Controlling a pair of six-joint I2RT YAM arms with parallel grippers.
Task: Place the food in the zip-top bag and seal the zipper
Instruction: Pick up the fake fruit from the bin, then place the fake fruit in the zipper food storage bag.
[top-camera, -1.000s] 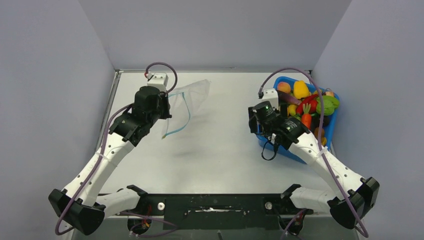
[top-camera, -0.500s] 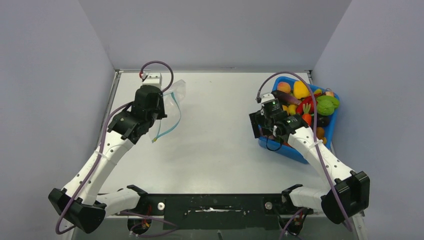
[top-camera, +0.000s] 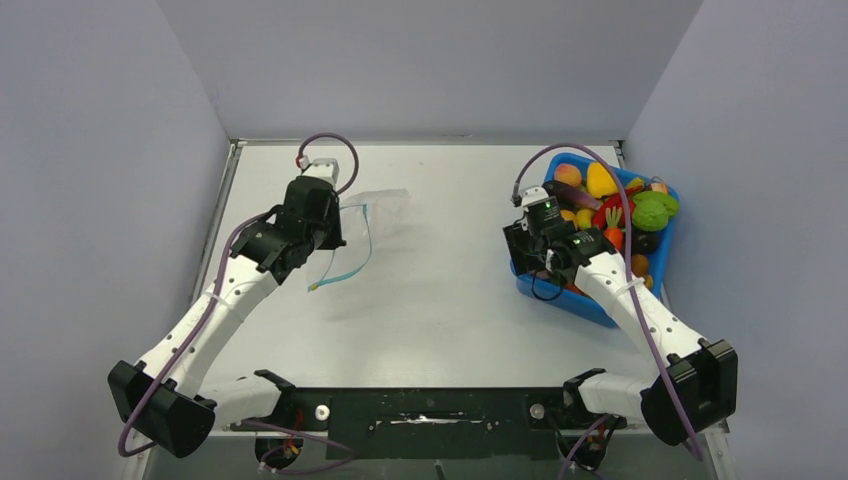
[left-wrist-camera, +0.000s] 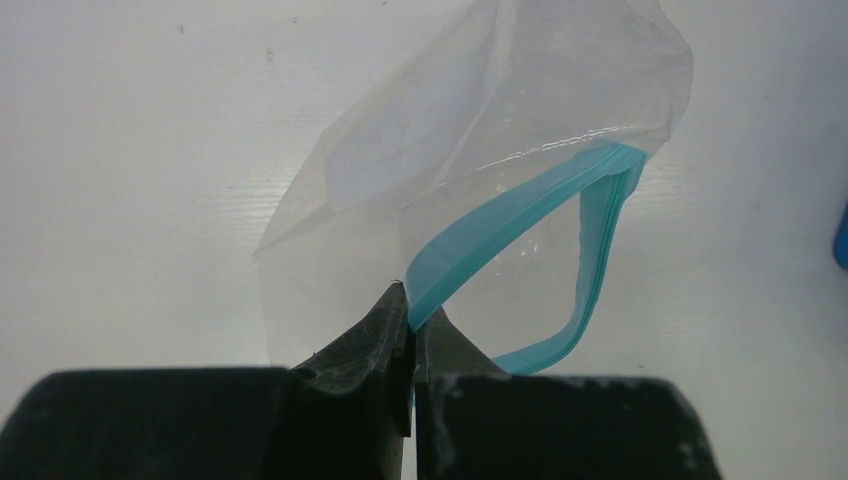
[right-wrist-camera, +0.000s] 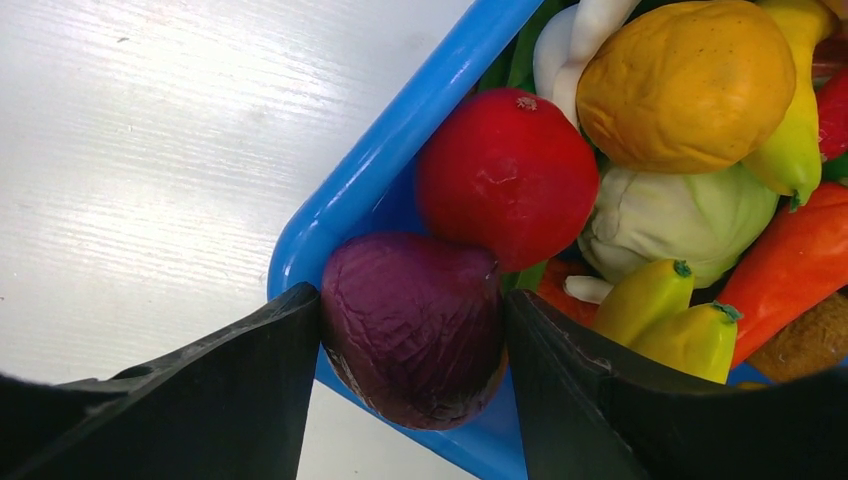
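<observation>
We see clear crinkly zip-top bag (left-wrist-camera: 480, 120) at left, raised, mouth gaping; light blue zipper (left-wrist-camera: 500, 215) unsealed, curving in open loop. We see food (top-camera: 610, 210) heaped in blue bin (right-wrist-camera: 400, 140) at right: purple onion (right-wrist-camera: 415, 320) in corner, touching red round fruit (right-wrist-camera: 505, 175)

We count one zip-top bag (top-camera: 385, 205) and one blue bin (top-camera: 585, 308). The food (top-camera: 602, 180) lies piled and overlapping; we cannot count it.

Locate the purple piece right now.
Right wrist view: purple piece sits in the right-hand blue bin's corner, between the right gripper's jaws, beside the red round fruit.
</observation>
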